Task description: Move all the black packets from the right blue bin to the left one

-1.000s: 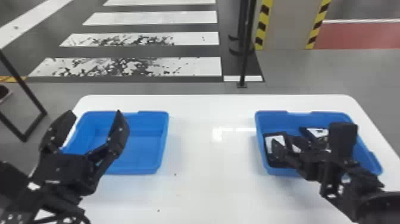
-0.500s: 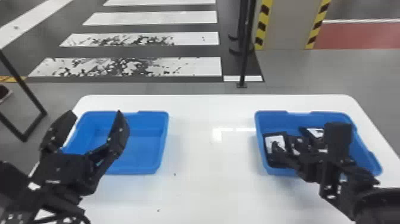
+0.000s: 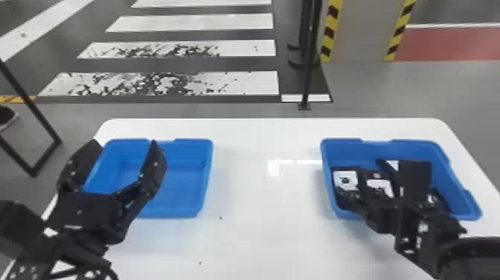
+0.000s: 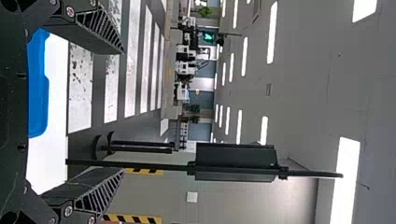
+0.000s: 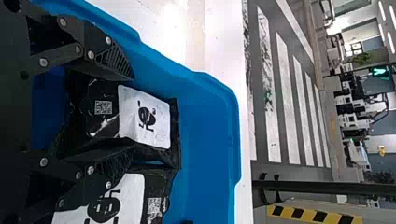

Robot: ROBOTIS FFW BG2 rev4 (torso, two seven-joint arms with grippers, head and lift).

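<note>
Open room spans the white table [image 3: 260, 223] between left bin [image 3: 205, 182] and right bin [image 3: 372, 145], their walls blocking either side.

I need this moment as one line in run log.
right gripper: fingers apart around a black packet in right blue bin; grip unclear | left gripper: fingers apart by left blue bin | transfer unfinished

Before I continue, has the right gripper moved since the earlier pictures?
Yes, in the head view the right gripper has shifted left, toward the left wall of the right blue bin.
</note>
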